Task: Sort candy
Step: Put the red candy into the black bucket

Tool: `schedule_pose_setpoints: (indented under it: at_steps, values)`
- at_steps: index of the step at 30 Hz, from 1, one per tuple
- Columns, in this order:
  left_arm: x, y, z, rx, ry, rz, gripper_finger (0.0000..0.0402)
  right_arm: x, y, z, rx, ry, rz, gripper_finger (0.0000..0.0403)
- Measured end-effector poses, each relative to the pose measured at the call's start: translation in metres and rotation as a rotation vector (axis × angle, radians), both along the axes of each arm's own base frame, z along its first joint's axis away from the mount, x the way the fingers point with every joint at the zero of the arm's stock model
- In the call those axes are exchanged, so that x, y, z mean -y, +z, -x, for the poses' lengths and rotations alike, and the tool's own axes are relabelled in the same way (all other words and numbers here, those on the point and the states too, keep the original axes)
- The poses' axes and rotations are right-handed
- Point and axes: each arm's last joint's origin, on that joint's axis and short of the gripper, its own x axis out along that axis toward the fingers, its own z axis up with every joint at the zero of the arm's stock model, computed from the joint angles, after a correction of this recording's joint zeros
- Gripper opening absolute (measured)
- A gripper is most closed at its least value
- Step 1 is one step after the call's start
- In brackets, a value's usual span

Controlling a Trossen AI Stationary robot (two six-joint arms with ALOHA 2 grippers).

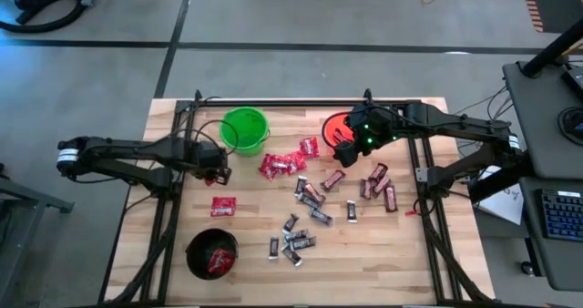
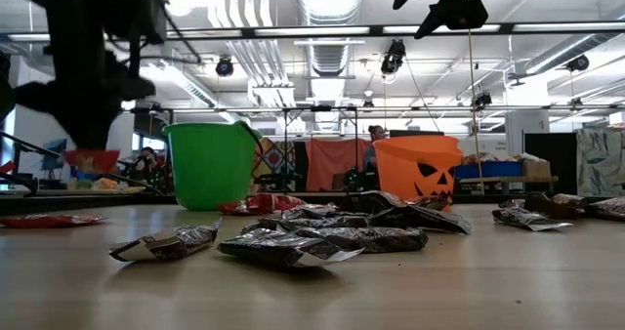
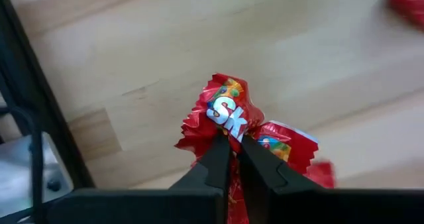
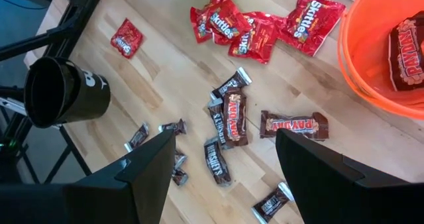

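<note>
My left gripper [image 1: 219,171] [image 3: 230,139] is above the table between the green bucket [image 1: 244,130] and the black bucket [image 1: 211,253], shut on a red candy packet [image 3: 225,108]. In the low view the packet [image 2: 93,159] shows below the left gripper, off the table. My right gripper [image 1: 351,146] [image 4: 225,177] hangs open and empty above the near rim of the orange bucket [image 1: 335,126] [image 4: 371,58], which has a brown bar [image 4: 407,52] in it. Red packets [image 1: 282,165], brown bars [image 1: 378,176] and black-silver bars [image 1: 293,242] lie flat on the table. My left gripper pinches the red packet between its two fingers at a crumpled part near its middle [image 3: 228,128]. The packet is lifted clear of the table. A second red packet [image 3: 285,144] sits right beside the fingers; whether it is in the pinch too, I cannot tell.
One red packet [image 1: 223,206] lies alone between the left gripper and the black bucket, which has red candy in it. The black metal frame rails [image 1: 168,217] run along the table's left and right sides. Bare wood shows along the near edge [image 1: 364,272].
</note>
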Motion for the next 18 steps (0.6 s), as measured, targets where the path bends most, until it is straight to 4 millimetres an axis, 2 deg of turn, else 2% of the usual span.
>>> schedule_pose_setpoints:
  at_steps: [11,18]
  values:
    - [0.013,0.084,-0.008,0.149,-0.213,0.107,0.0002,0.0,0.0,0.0,0.0,0.017,0.013,0.0254]
    - [0.038,0.116,-0.008,0.249,-0.331,0.252,0.0001,0.0,0.0,0.0,0.0,0.027,0.02,0.0254]
